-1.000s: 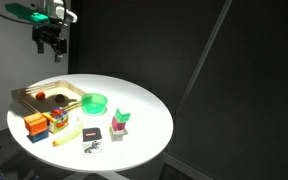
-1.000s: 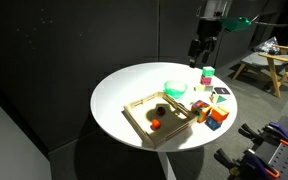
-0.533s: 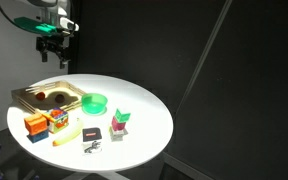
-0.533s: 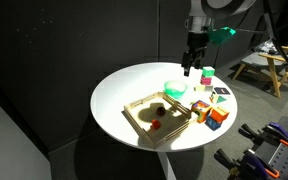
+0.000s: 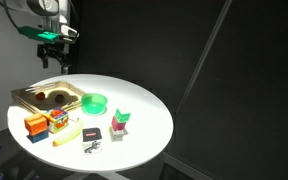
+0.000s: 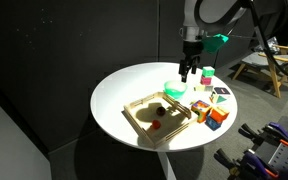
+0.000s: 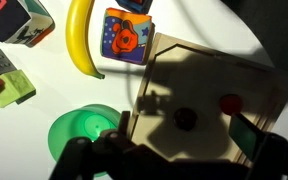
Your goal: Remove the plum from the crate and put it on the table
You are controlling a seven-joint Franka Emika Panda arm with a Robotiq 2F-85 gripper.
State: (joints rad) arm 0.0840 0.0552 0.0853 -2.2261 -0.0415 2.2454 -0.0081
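The plum [image 7: 186, 118] is a small dark ball lying in shadow inside the light wooden crate [image 7: 214, 56]. In both exterior views it is a dark spot in the crate [image 6: 160, 109] [image 5: 57, 98]. The crate [image 5: 24, 93] [image 6: 137, 117] lies on the round white table [image 5: 144, 105] [image 6: 124, 85]. My gripper [image 7: 182, 140] is open and empty, and in the wrist view the plum lies just above the gap between its fingers. In both exterior views the gripper [image 5: 52, 57] [image 6: 187, 72] hangs well above the crate.
A brighter red fruit [image 7: 229, 103] [image 6: 155, 125] also lies in the crate. A green bowl [image 7: 82, 135] [image 5: 94, 102] [image 6: 174, 89] stands beside the crate. A banana [image 7: 79, 40], a colourful cube [image 7: 127, 36], an orange box [image 5: 34, 125] and green and pink blocks [image 5: 121, 121] lie nearby.
My gripper has moved down and sideways to a place above the inside of the crate, near the plum. Nothing on the table has moved.
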